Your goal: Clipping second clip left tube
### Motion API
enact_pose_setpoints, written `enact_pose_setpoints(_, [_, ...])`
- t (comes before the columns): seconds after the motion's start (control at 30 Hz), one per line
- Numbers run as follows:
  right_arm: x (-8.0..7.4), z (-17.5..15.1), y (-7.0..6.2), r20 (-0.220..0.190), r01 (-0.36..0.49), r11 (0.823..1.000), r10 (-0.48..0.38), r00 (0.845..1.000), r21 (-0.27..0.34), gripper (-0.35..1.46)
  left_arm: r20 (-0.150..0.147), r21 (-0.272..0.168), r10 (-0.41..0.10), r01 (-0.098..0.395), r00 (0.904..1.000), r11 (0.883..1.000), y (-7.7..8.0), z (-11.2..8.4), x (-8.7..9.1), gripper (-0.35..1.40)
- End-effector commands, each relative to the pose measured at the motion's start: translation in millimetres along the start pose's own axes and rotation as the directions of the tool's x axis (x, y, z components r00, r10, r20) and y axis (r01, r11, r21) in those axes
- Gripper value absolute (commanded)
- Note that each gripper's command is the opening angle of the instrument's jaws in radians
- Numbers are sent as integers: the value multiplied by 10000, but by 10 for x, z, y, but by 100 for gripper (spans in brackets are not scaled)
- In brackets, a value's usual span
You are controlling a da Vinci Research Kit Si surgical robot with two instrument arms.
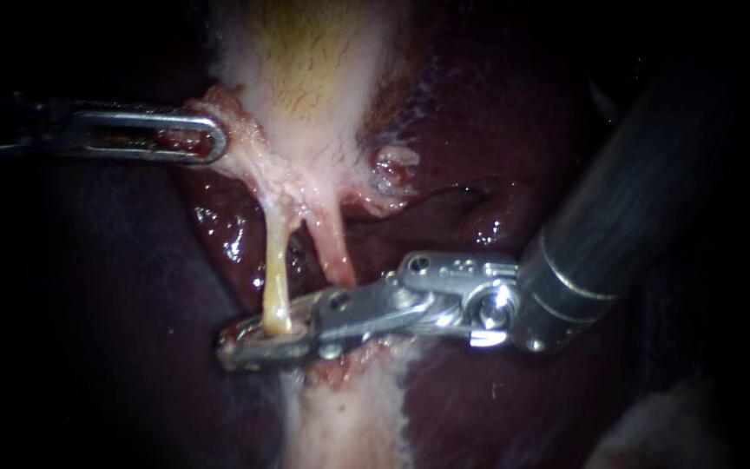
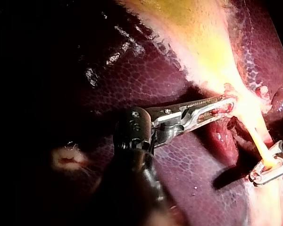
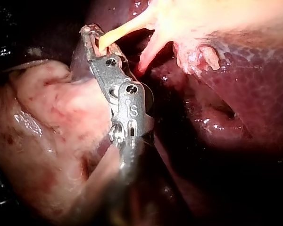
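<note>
Dark red liver (image 1: 496, 382) fills the background of my endoscope feed, wet and glinting in places and falling off to black at the edges. Against it, the pale gallbladder (image 1: 305, 78) hangs down from the top of the field, yellowish along its middle. A strip of whitish tissue (image 1: 349, 426) runs off the lower edge.

From the gallbladder's narrow lower end two tubes run downward. The left tube (image 1: 276, 278) is thin and yellow. The right tube (image 1: 333, 247) is pinker and lies just beside it.

My right instrument (image 1: 245, 340) comes in from the right, its thick dark shaft ending in a metal wrist and two slim jaws. The jaws reach across below the right tube to the bottom end of the left tube. They stand slightly parted, one on each side of the left tube, which sits in the gap near their tips. Both wrist cameras show it there too. From these angles I cannot be sure whether either jaw actually presses on it.

My left instrument (image 1: 206, 139) enters from the left, well above the other one. Its long slotted jaws are closed on the ragged pink edge of the gallbladder, pinching it beside the point where the tubes begin.
</note>
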Motion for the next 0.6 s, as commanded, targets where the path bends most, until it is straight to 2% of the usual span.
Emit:
enact_pose_setpoints(0.03, [3, -1, -1, 16, -156, 9999, 156, 9999, 22, -35, -1, 4, -1, 1, 10000, 10000, 0, 0, 0, -35])
enact_pose_setpoints(0.23, [4, -4, -2, 204, -234, 9997, 235, 9995, -40, -35, -1, 4, -1, 1, 10000, 10000, 0, 0, 0, -35])
enact_pose_setpoints(0.6, [2, -9, 3, 264, -232, 9997, 233, 9994, -52, -35, -1, 4, -1, 1, 10000, 10000, 0, 0, 0, -35])
